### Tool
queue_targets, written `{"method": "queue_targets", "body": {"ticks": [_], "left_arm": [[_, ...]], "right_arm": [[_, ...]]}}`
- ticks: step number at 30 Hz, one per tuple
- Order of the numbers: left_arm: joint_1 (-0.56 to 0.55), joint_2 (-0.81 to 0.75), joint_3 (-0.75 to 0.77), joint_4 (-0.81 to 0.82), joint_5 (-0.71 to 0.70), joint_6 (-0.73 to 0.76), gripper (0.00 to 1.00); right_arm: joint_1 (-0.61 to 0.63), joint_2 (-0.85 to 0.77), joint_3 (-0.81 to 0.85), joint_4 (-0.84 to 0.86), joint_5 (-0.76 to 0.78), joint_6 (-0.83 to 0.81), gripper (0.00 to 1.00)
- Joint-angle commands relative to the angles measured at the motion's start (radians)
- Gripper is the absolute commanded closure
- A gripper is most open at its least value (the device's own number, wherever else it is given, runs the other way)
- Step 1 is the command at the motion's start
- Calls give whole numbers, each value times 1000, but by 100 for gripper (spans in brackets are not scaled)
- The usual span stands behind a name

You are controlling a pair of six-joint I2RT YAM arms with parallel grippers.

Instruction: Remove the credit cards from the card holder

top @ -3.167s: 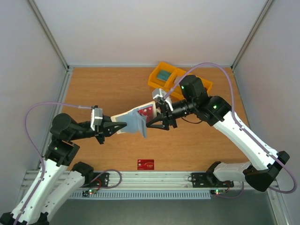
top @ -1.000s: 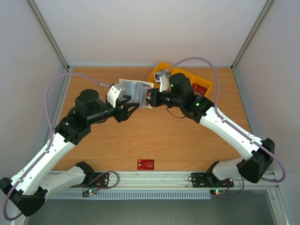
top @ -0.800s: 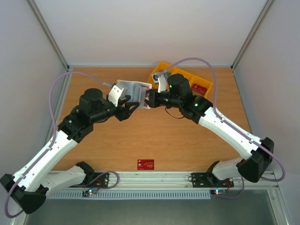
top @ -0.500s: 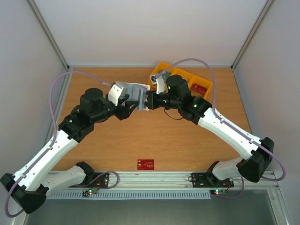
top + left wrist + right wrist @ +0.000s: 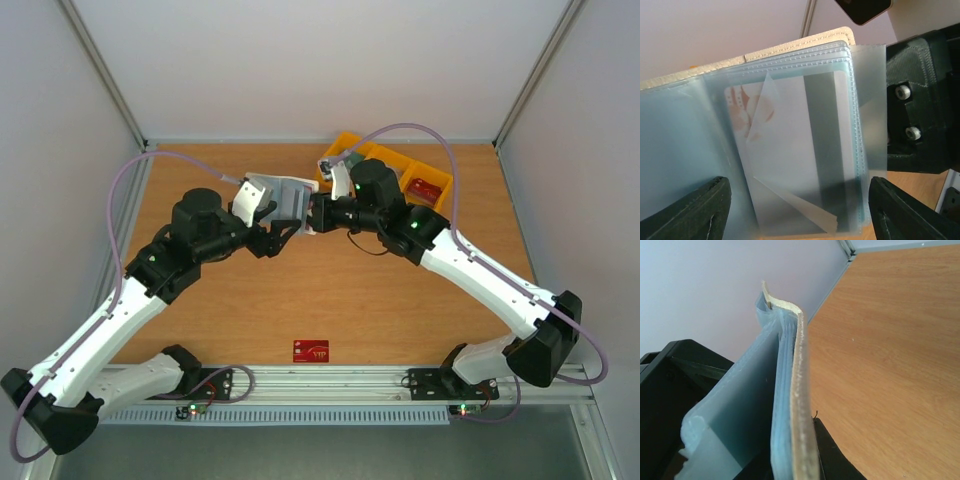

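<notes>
Partly done: red card (image 5: pixel 311 350) on bench (image 5: pixel 400 300), 2nd red card (image 5: pixel 425 189) in bin (image 5: pixel 438 177). Holder (image 5: pixel 290 197) mid-air, R claw (image 5: pixel 318 213) clenched on it; L claw (image 5: pixel 280 228) released. Pale card (image 5: pixel 790 150) still sleeved, needs pulling.

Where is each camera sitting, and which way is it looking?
Top camera: high behind the arms, looking down at the wooden table; both arms, left gripper and right gripper show.
Left wrist camera: on the left arm, facing the clear sleeves of the cream-white folding card holder; its black fingers show.
Right wrist camera: on the right arm, looking along the holder's edge; a black finger shows.
All three share the holder.
</notes>
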Motion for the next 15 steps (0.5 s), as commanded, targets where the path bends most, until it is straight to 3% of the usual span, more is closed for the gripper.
{"method": "queue_targets", "body": {"ticks": [1,8,13,15], "left_arm": [[-8,4,4,32,8,13,23],[-7,6,-8,0,-71,18,34],[-7,9,-9,-30,-134,43,26],[-8,4,-9,-4,-96,44,16]], "right_arm": [[8,18,39,10,10,-15,99],[8,11,47,-3,-1,-24,99],[16,5,59,-21,40,-27,99],[27,9,72,-35,83,-32,99]]}}
